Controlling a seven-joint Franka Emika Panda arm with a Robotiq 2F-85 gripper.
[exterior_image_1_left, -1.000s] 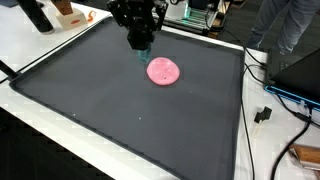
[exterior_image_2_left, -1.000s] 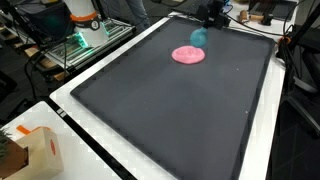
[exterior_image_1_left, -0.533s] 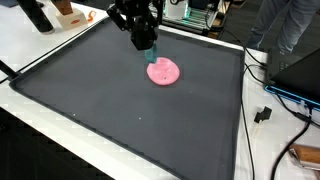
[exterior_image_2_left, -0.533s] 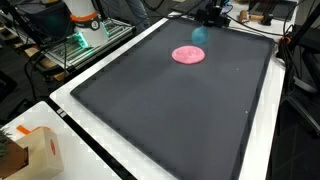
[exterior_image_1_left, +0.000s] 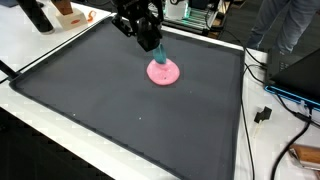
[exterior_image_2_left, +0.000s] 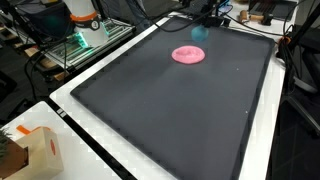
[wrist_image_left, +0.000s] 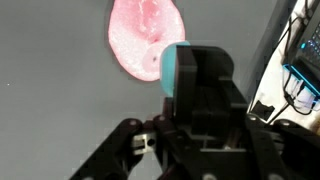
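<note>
A flat pink piece of dough (exterior_image_1_left: 164, 71) lies on the dark mat (exterior_image_1_left: 110, 110) toward the far side, and it shows in both exterior views (exterior_image_2_left: 188, 55). My black gripper (exterior_image_1_left: 154, 45) hangs just above the dough's far-left rim, shut on a small teal object (exterior_image_1_left: 157, 51). That teal object (exterior_image_2_left: 198, 33) sits lifted off the mat beyond the dough, under the gripper (exterior_image_2_left: 202, 24). In the wrist view the gripper (wrist_image_left: 186, 72) fills the lower middle. The teal object (wrist_image_left: 171, 68) peeks out beside a finger and overlaps the edge of the pink dough (wrist_image_left: 143, 35). Most of the object is hidden by the gripper.
A white table border (exterior_image_1_left: 60, 125) frames the mat. Cables and a connector (exterior_image_1_left: 264, 114) lie at the right edge. A cardboard box (exterior_image_2_left: 36, 152) sits at a near corner. Dark bottles (exterior_image_1_left: 36, 14) and equipment stand at the back, and a person (exterior_image_1_left: 290, 25) stands beyond the table.
The gripper has carried the teal object sideways toward the pink dough, from beside its far-left edge to over its rim. The dough has not moved.
</note>
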